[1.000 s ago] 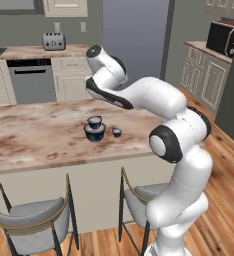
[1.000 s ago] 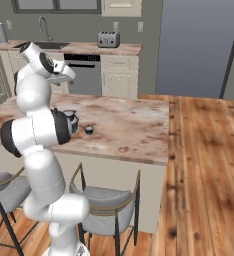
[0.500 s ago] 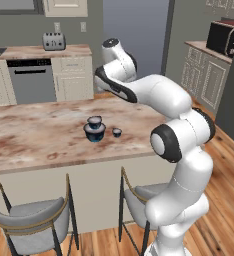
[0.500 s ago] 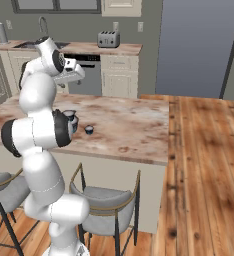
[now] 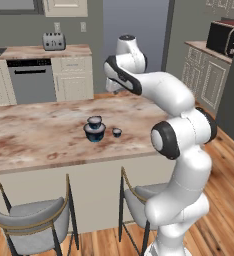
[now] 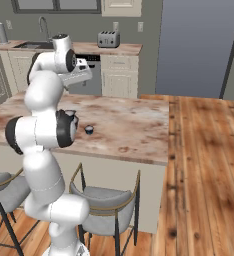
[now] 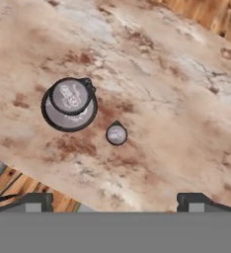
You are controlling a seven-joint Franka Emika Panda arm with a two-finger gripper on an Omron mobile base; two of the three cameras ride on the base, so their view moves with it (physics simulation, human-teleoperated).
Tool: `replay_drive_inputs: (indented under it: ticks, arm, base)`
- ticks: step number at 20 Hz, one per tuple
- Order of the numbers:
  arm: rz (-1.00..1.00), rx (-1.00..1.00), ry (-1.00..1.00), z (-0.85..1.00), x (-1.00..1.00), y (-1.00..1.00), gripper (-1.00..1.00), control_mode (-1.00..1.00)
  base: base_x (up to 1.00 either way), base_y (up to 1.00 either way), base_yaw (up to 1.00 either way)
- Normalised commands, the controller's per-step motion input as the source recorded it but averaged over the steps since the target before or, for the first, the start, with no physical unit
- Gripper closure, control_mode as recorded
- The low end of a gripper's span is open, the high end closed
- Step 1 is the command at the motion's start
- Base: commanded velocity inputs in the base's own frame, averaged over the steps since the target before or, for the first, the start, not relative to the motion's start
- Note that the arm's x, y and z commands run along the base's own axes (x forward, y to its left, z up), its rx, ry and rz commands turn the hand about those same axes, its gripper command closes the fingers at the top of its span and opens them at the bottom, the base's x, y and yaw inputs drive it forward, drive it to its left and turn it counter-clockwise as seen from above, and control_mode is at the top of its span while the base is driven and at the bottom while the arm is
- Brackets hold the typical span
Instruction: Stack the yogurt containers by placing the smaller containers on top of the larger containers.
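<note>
your tool (image 7: 115, 201) hangs high above the worktop (image 5: 34, 135), looking down on it, with its two finger tips (image 7: 36, 201) set wide apart and nothing between them. in the left base view you see the arm (image 5: 154, 85) reaching up and over the marble island, the hand raised well clear of the tubs.

the medium yogurt tub (image 5: 94, 121) sits on top of the widest tub (image 5: 94, 133), the two forming one stack near the middle of the worktop. from the hand view you see the medium tub's pale top (image 7: 70, 97) lying inside the wide tub's rim (image 7: 52, 116), pushed toward one side of it rather than centred. the tiny tub (image 5: 117, 132) stands on the worktop just beside the stack, apart from it, on the side nearer your arm; the hand view shows it (image 7: 116, 134) as a small pale-topped round with bare marble all around.

in the right base view the tiny tub (image 6: 89, 130) shows just past the arm's dark joint (image 6: 66, 128), which hides most of the stack.

two grey bar chairs (image 5: 31, 222) stand at the near edge of the island. a toaster (image 5: 54, 41) stands on the back counter.
</note>
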Motion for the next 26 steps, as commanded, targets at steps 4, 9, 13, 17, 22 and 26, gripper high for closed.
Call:
replay_drive_inputs:
  ticks: [4,9,13,17,22,26]
  arm:
    - [0.34,0.00,0.16,-0.07,-0.10,-0.18,-1.00,-1.00]
    - [0.21,0.02,0.11,-0.31,-0.17,-0.17,-1.00,-1.00]
    - [0.12,0.02,0.05,-0.37,-0.34,-0.14,-1.00,-1.00]
    - [0.07,0.02,0.01,-0.32,-0.42,-0.16,-1.00,-1.00]
    - [0.06,0.02,0.01,-0.26,-0.42,-0.15,-1.00,-1.00]
    - [0.05,0.02,0.02,-0.24,-0.26,-0.11,-1.00,-1.00]
  base:
    - [0.00,0.00,0.00]
    - [0.00,0.00,0.00]
    - [0.00,0.00,0.00]
    - [0.00,0.00,0.00]
    - [0.00,0.00,0.00]
    - [0.00,0.00,0.00]
